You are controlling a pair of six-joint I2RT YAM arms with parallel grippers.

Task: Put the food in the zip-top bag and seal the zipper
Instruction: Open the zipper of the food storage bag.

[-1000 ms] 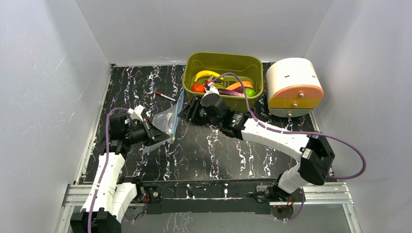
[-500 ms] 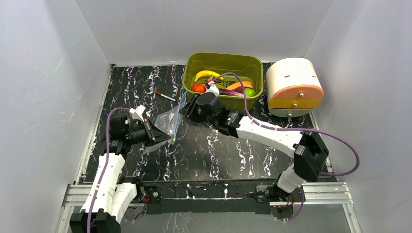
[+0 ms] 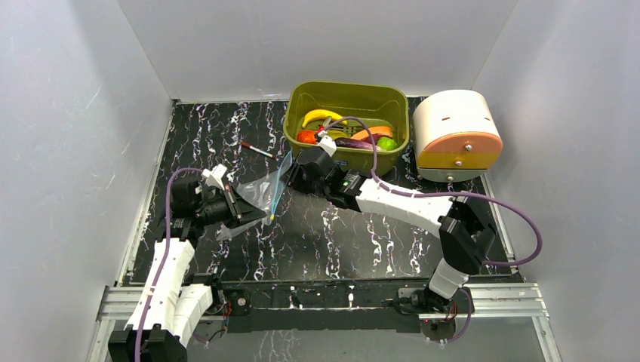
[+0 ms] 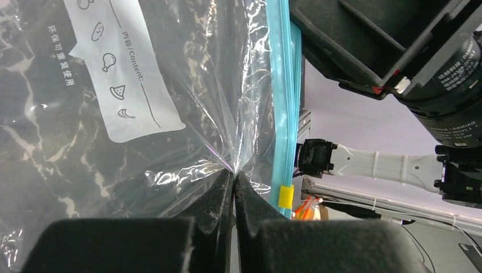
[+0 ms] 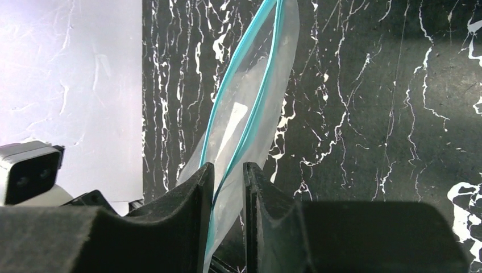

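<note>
The zip-top bag (image 3: 255, 193) hangs clear and floppy between both arms above the black marbled table. My left gripper (image 4: 234, 173) is shut on the bag's film (image 4: 170, 85), just beside the teal zipper (image 4: 281, 114) and its yellow slider (image 4: 286, 197). My right gripper (image 5: 228, 168) reaches in from the right. Its jaws stand narrowly apart, with the bag's mouth edge and the zipper (image 5: 254, 96) running between them. The food lies in the olive tub (image 3: 347, 93): banana (image 3: 321, 115), tomato (image 3: 306, 136), carrot (image 3: 373, 133), green fruit (image 3: 388, 143).
A thin red-tipped stick (image 3: 256, 150) lies on the table left of the tub. A white and orange drum-shaped object (image 3: 458, 136) stands at the back right. White walls close in the table on three sides.
My right gripper has come down onto the bag's mouth edge while its jaws narrowed. The bag's mouth now sits a little lower at its far end. The left arm has held still.
</note>
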